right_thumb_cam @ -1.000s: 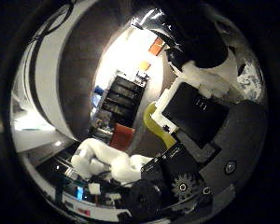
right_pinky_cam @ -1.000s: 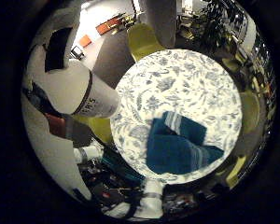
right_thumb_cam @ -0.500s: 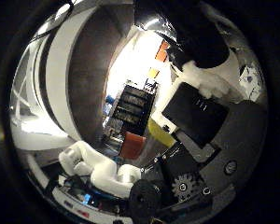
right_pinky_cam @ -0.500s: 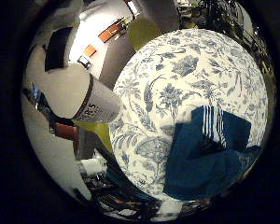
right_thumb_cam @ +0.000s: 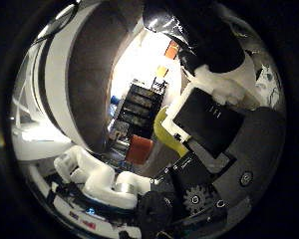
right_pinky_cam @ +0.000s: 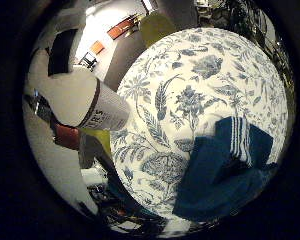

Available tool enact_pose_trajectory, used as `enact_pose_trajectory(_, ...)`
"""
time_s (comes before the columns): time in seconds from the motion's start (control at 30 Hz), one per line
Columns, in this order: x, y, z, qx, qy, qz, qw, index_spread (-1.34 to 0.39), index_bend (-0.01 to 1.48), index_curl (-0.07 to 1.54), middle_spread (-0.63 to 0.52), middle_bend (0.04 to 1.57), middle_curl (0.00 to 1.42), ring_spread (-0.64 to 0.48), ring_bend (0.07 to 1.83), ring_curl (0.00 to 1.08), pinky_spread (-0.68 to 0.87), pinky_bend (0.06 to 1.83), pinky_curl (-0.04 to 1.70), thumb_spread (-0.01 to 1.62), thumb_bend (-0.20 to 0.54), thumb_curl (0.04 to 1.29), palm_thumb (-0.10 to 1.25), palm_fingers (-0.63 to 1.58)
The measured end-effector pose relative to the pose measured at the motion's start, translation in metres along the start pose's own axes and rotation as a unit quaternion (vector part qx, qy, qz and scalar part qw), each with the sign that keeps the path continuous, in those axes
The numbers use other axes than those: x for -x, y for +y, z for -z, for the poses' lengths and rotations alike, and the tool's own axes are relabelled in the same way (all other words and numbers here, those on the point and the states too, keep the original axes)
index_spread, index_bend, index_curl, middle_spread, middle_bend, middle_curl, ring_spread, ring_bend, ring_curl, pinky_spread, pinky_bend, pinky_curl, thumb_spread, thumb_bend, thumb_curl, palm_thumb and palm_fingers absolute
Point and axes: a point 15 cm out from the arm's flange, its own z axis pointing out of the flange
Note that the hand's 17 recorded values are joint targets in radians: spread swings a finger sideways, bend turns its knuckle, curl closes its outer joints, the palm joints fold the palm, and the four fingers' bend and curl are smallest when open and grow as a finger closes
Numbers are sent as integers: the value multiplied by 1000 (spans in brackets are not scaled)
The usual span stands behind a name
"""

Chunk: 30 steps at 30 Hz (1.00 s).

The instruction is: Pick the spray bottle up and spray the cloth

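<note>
A white spray bottle [right_pinky_cam: 82, 102] sits close against the palm; beyond it a blue cloth [right_pinky_cam: 225, 172] lies on a floral-clothed table [right_pinky_cam: 190, 85].

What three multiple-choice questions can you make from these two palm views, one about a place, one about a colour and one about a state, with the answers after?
1. Where does the cloth lie?
A. on the floor
B. on the patterned round table
C. on a chair

2. What colour is the cloth?
A. dark blue with white stripes
B. red
C. plain yellow

3. How is the white spray bottle held?
A. it stands alone on the table
B. it lies on the cloth
C. it is held close to the palm in the hand, off the table

Answers: 1 B, the cloth rests on the floral tabletop. 2 A, blue fabric with a white striped band. 3 C, the bottle looms large beside the palm, beyond the table's edge.
</note>
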Motion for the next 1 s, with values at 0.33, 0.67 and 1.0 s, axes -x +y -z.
enact_pose_trajectory(0.33,0,4,-14,18,-4,5,1000,-197,1087,701,-71,1319,571,-157,1427,554,-263,1005,1107,880,-29,771,945,1205)
enact_pose_trajectory(0.67,-2,10,-17,24,-7,15,1000,-280,724,674,-101,1151,529,-196,1278,497,-385,1035,855,821,-29,664,883,1137)
enact_pose_trajectory(1.0,-12,22,-14,55,18,38,998,-442,209,593,-204,765,451,-258,1165,460,-489,1073,682,887,-27,567,856,892)
